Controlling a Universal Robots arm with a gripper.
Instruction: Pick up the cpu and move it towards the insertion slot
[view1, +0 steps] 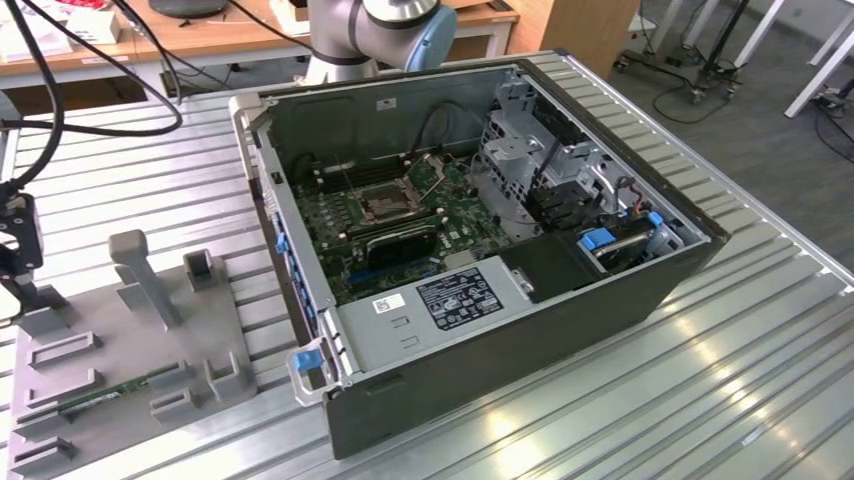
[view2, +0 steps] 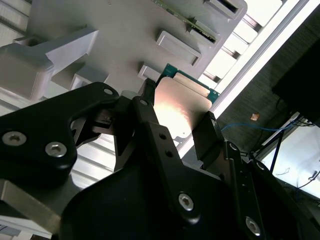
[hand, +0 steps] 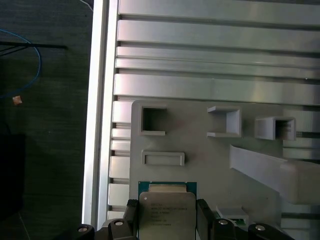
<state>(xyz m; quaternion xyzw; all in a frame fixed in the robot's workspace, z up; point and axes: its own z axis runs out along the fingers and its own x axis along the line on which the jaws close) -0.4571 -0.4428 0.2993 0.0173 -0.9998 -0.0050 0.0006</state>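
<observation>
The pincer (hand: 166, 224) grips the cpu (hand: 166, 210) by just two thin edges, so a slip could drop it before the insertion slot (view1: 384, 205) at the exterior view's centre.

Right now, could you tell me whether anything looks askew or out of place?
Nothing stands out: the cpu sits square in the gripper over the grey fixture tray, and the insertion slot inside the open computer case looks unobstructed.
</observation>
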